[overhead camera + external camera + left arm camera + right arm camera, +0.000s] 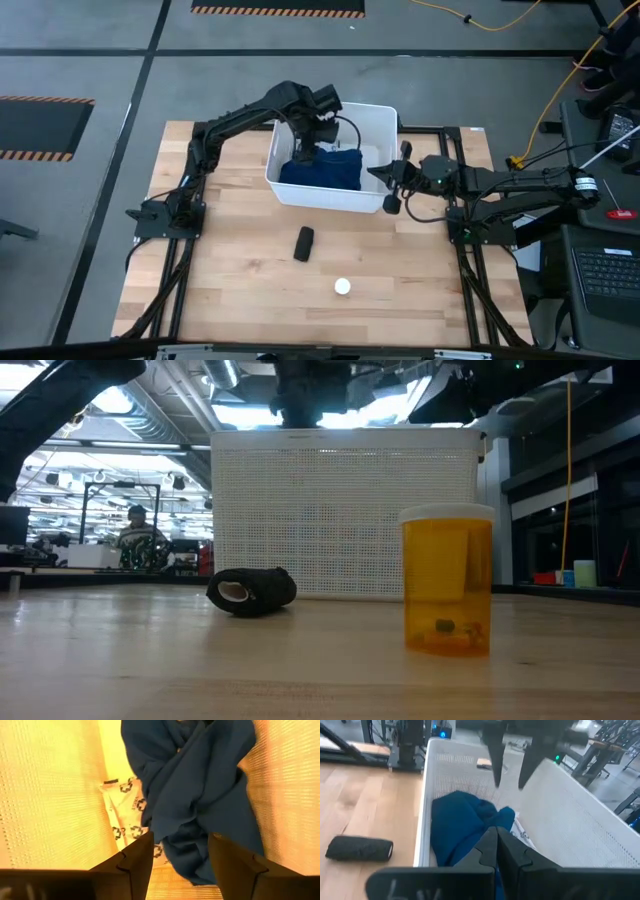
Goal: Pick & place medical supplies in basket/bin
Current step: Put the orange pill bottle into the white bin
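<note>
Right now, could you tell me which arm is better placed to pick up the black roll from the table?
Probably the left. Its gripper is open above the bin, empty, the blue cloth already inside. The right gripper is shut beside the bin's wall. The black roll lies nearer the table's left-centre.

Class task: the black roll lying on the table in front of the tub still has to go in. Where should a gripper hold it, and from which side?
Grip the black roll across its middle, coming straight down from above. It lies on its side on the bare table, apart from the white tub, so its long sides are probably free for the fingers.
</note>
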